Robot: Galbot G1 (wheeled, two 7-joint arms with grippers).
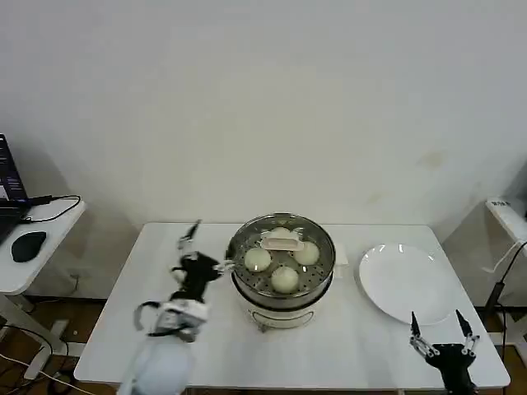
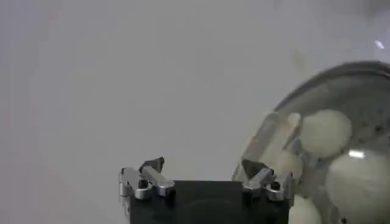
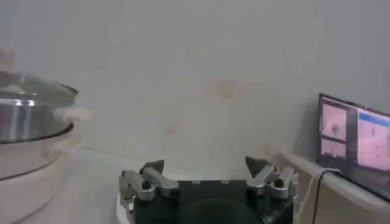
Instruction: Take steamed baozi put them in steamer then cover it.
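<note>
The steamer [image 1: 282,298] stands mid-table, a shiny steel pot on a white base. The clear glass cover [image 1: 317,234] lies on top of it, its cream bar handle [image 1: 280,243] at the centre. Through the glass I see several cream-white baozi [image 1: 258,259] on the tray. My left gripper [image 1: 206,249] hovers open and empty just left of the steamer's rim. In the left wrist view the cover [image 2: 365,79] and the baozi [image 2: 326,131] sit beside the left gripper [image 2: 204,167]. My right gripper [image 1: 443,327] hovers open and empty near the table's front right edge. The right wrist view shows the steamer [image 3: 27,125] far off from the right gripper [image 3: 207,167].
A flat white plate [image 1: 403,280], empty, lies right of the steamer. A small side table [image 1: 33,247] at the far left carries a mouse and cables. A lit screen [image 3: 356,143] stands on a shelf to the right.
</note>
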